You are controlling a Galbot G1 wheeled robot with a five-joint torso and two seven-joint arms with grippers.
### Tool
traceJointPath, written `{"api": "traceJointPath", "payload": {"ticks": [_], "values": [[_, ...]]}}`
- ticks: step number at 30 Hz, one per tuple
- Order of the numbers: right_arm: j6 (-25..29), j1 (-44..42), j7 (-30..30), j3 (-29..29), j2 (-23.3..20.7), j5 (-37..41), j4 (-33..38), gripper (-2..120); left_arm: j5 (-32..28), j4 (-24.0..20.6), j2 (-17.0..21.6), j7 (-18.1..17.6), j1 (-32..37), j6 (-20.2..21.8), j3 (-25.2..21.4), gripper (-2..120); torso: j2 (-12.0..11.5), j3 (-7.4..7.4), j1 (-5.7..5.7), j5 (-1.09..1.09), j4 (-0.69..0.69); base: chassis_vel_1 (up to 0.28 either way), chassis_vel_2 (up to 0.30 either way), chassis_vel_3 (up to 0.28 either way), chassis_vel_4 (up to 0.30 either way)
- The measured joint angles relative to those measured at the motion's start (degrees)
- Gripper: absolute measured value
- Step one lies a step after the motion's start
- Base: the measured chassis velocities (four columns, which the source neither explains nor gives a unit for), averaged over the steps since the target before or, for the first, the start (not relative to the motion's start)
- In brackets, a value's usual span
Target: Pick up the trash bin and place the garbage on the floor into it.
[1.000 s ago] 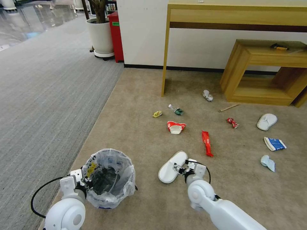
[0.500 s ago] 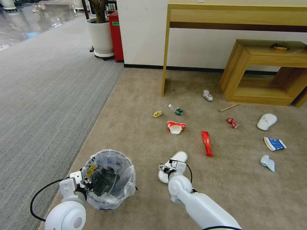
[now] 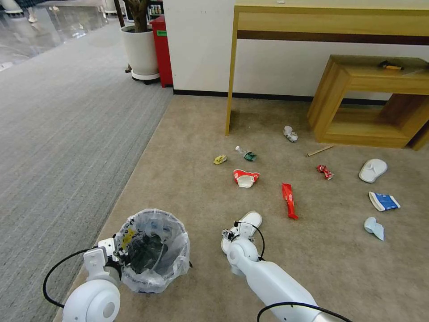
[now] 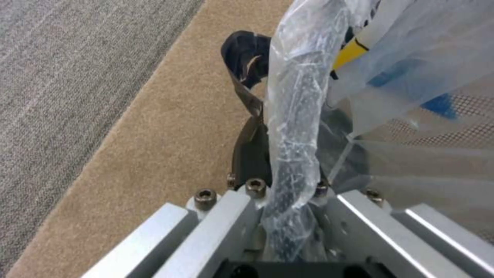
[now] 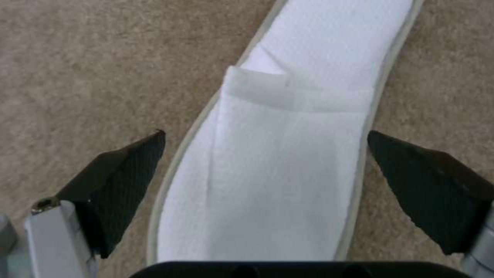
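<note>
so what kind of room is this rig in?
Probably a mock hotel room or office lounge: beige carpet strewn with litter and white slippers, a wooden desk and low bench against the wall, a potted plant beside a grey corridor carpet.

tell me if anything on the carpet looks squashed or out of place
Yes. The red-and-white cup lies crushed on its side on the beige carpet, and two white slippers are split up: one near the low wooden shelf, the other between the open right gripper's fingers.

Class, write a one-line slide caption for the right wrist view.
Open right gripper straddles a white slipper on the beige carpet.
</note>
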Motion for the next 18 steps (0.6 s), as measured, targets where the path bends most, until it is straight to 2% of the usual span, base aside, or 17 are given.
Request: {"api": "traceJointPath", "payload": {"ticks": [12,14,17,18], "values": [[0.6,0.7,-0.3,0.6,1.7,-2.3,-5.6,96,0.0,1.0,0.0,0.0,-0.9,-0.3,0.5,0,0.0,0.0,0.0,0.01,0.0,0.0,0.0,0.0,0.0],[0.8,0.7,-0.4,0.6,1.9,-2.5,-6.1,92,0.0,1.1,0.0,0.0,-1.0,-0.3,0.6,0,0.0,0.0,-0.01,0.01,0.0,0.0,0.0,0.0,0.0],[1.4,0.8,-0.7,0.7,2.2,-3.2,-6.9,77,0.0,1.2,0.1,0.1,-1.0,-0.4,0.5,0,0.0,-0.01,0.0,0.01,0.01,0.0,0.0,0.0,0.0],[1.4,0.8,-0.7,0.7,2.2,-3.2,-6.9,77,0.0,1.2,0.1,0.1,-1.0,-0.4,0.5,0,0.0,-0.01,0.0,0.01,0.01,0.0,0.0,0.0,0.0]]}}
